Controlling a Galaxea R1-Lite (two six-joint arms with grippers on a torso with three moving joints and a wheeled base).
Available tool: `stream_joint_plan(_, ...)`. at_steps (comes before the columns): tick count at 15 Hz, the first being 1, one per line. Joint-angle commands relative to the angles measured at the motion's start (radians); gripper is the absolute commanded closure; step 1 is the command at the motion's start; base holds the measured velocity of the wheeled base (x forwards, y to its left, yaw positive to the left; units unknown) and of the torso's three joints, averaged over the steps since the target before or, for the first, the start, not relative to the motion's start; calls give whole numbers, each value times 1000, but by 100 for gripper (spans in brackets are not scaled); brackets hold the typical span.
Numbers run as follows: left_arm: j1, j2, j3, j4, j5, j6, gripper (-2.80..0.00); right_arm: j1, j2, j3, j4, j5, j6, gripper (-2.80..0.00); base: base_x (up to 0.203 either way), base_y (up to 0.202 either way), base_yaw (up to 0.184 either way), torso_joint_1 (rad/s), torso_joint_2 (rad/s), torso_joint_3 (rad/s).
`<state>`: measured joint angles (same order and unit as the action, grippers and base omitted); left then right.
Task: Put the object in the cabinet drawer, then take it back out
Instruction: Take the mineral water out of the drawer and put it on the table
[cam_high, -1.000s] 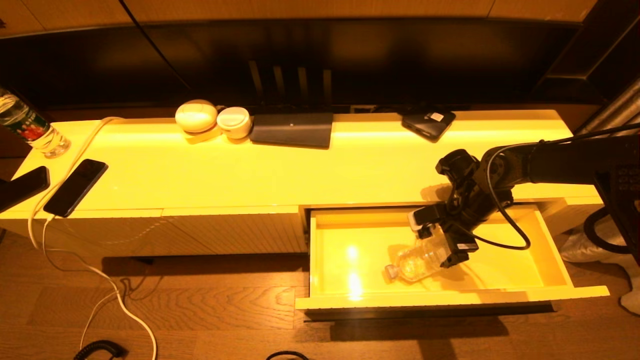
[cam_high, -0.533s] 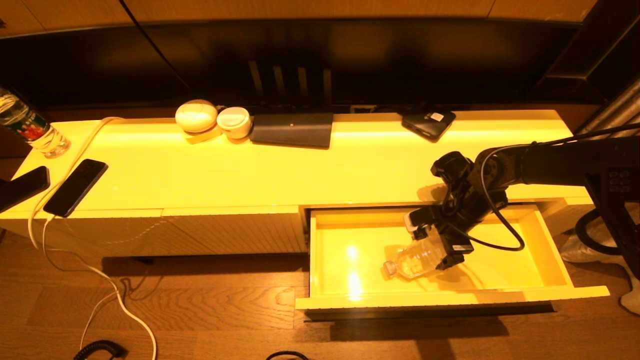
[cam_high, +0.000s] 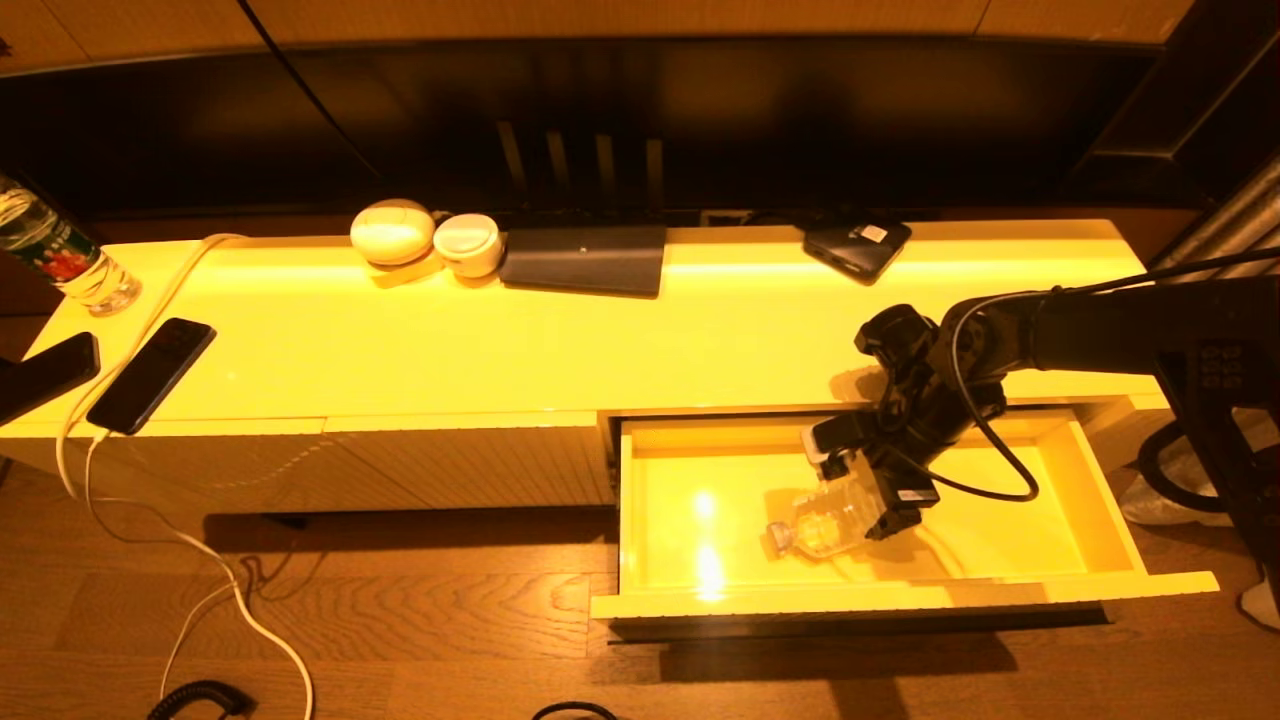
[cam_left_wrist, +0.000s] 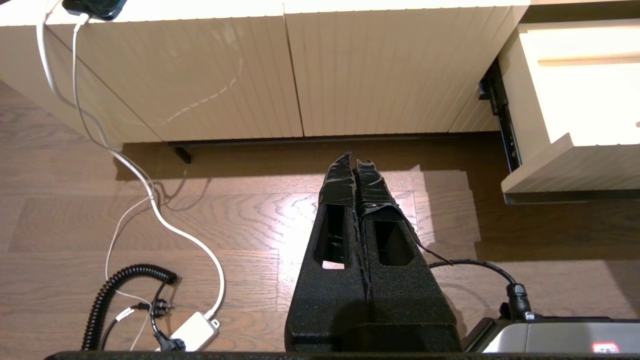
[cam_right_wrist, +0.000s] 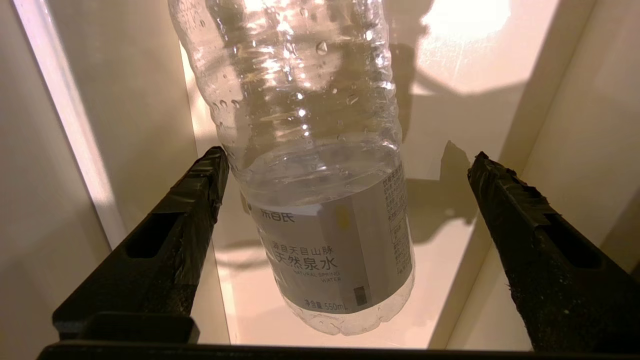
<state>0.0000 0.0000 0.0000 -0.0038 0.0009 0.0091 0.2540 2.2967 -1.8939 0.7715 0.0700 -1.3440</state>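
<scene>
Bottle (cam_high: 828, 520) lies on its side on the drawer floor, cap (cam_high: 778, 537) pointing left and slightly toward the near edge, base toward the right. Clear plastic, pale label (cam_right_wrist: 330, 250), a little water inside. It sits roughly mid-drawer, apart from all four walls.

Drawer (cam_high: 1100, 500) is pulled out, at the right half of the cabinet; interior glossy, with two bright light reflections left of the bottle.

Right tool (cam_high: 870, 485) hangs over the base end of the bottle, arm reaching in from the right. Right wrist view: both fingers (cam_right_wrist: 165, 250) spread wide, one on each side of the bottle. One finger's tip is just beside the bottle wall, contact not determinable; the other stands well apart. Nothing is gripped; the bottle rests on the drawer floor.

Left tool (cam_left_wrist: 356, 175) is parked low over the wooden floor (cam_left_wrist: 240, 220), in front of the closed ribbed cabinet fronts, left of the drawer. Fingers pressed together, holding nothing.

Surface (cam_high: 600, 340) of the cabinet carries: second bottle with green-and-red label (cam_high: 55, 255) at far left, phone (cam_high: 152, 373) with a white cable (cam_high: 200, 560) near the left edge, two white round items (cam_high: 392, 231) and a dark flat box (cam_high: 585, 258) along the far edge.
</scene>
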Motion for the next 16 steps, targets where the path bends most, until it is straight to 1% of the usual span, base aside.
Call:
stream_joint_plan(1, 0, 0, 3, -1, 0, 0, 0, 1, 18, -7, 3, 1, -7, -280, 0, 0, 0, 0, 0, 0)
stream_joint_plan(8, 0, 0, 3, -1, 0, 0, 0, 1, 58, -25, 5, 12, -7, -280, 0, 0, 0, 0, 0, 0)
stream_joint_plan(9, 0, 0, 2, -1, 1, 0, 0, 1, 58, -25, 5, 13, -9, -13, 0, 0, 0, 0, 0, 0)
stream_joint_plan(10, 0, 0, 2, -1, 1, 0, 0, 1, 57, -25, 4, 17, -9, 0, 0, 0, 0, 0, 0, 0)
stream_joint_plan(16, 0, 0, 2, -1, 1, 0, 0, 2, 60, -24, 22, 17, -9, 0, 0, 0, 0, 0, 0, 0)
